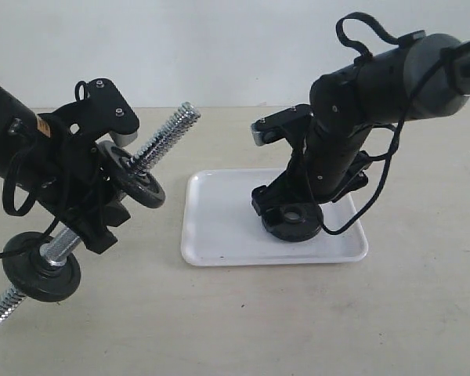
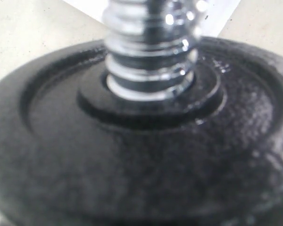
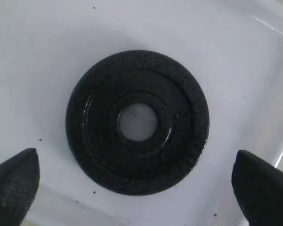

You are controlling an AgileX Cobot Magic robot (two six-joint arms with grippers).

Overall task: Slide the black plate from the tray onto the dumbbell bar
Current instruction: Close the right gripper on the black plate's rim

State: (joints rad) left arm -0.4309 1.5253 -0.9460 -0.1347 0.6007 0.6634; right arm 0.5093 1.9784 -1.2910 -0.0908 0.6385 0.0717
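The black plate [image 1: 296, 225] [image 3: 137, 121] lies flat in the white tray [image 1: 219, 227] [image 3: 47, 42], near the tray's right end. My right gripper [image 1: 291, 213] [image 3: 139, 178] hangs straight over it, open, one fingertip [image 3: 16, 176] on each side of the plate and clear of its rim. My left gripper [image 1: 88, 213] is shut on the dumbbell bar [image 1: 169, 130] [image 2: 151, 52], holding it tilted left of the tray, its upper threaded end pointing up toward the tray side. One black disc [image 1: 135, 175] [image 2: 141, 160] sits above the grip and another [image 1: 41, 268] below it. The left fingers are hidden in the wrist view.
The tray rests on a beige table [image 1: 423, 313] before a white wall. A cable loop [image 1: 376, 188] hangs from the right arm over the tray's right edge. The bar's lower threaded tip [image 1: 1, 307] sits close to the tabletop at front left.
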